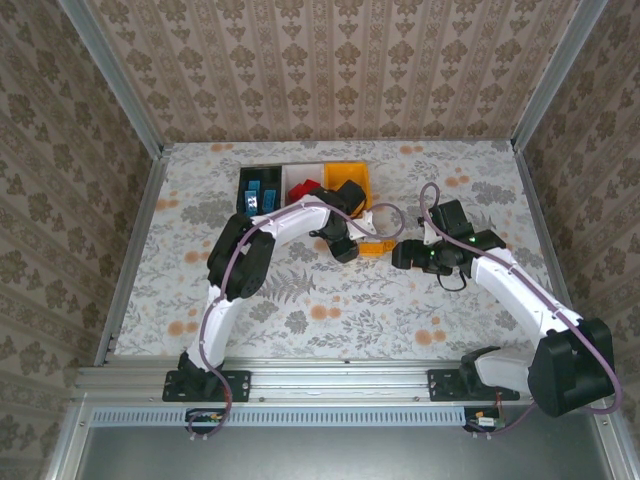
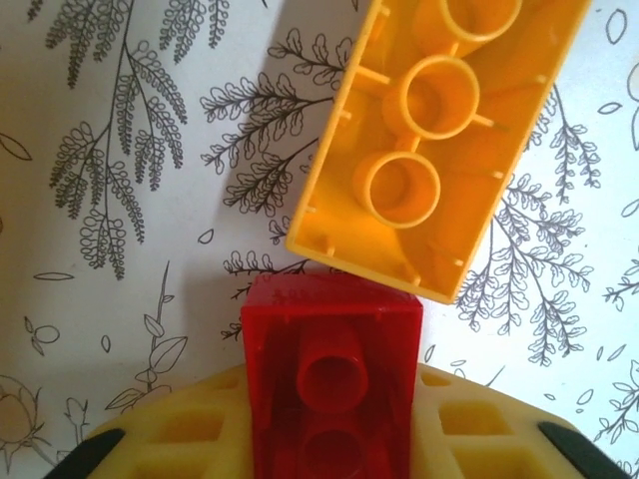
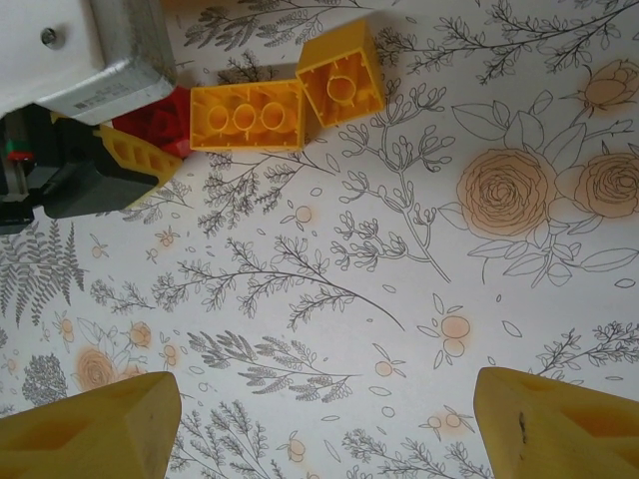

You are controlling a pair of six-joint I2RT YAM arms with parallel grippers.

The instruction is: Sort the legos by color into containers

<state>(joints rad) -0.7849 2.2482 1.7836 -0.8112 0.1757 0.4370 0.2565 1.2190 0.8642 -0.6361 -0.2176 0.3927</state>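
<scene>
At the middle of the flower-printed table (image 1: 300, 310), the left gripper (image 2: 334, 439) is clamped on a red brick (image 2: 334, 349), with a yellow finger (image 2: 190, 429) pressed to each side. The brick rests on the table.

In the left wrist view, a long orange-yellow brick (image 2: 439, 140) lies at the red brick's 1 o'clock. It is turned hollow side up, and its near edge meets the red brick's far edge. In the right wrist view, a small orange-yellow brick (image 3: 341, 85) sits tilted at the long brick's 2 o'clock, also underside up and corner to corner with it.

From above, the right gripper (image 3: 324, 429) hovers at 3 o'clock of this cluster. Its fingers are spread wide over bare table and hold nothing.

The three bins stand in a row at the table's 12 o'clock edge, at about 11 o'clock from the gripped brick. The black bin (image 1: 243, 180) on the left holds blue bricks (image 1: 258, 192). The white bin (image 1: 296, 170) in the middle holds red bricks (image 1: 304, 190). The orange-yellow bin (image 1: 352, 170) is on the right, with the left arm crossing its near side.
</scene>
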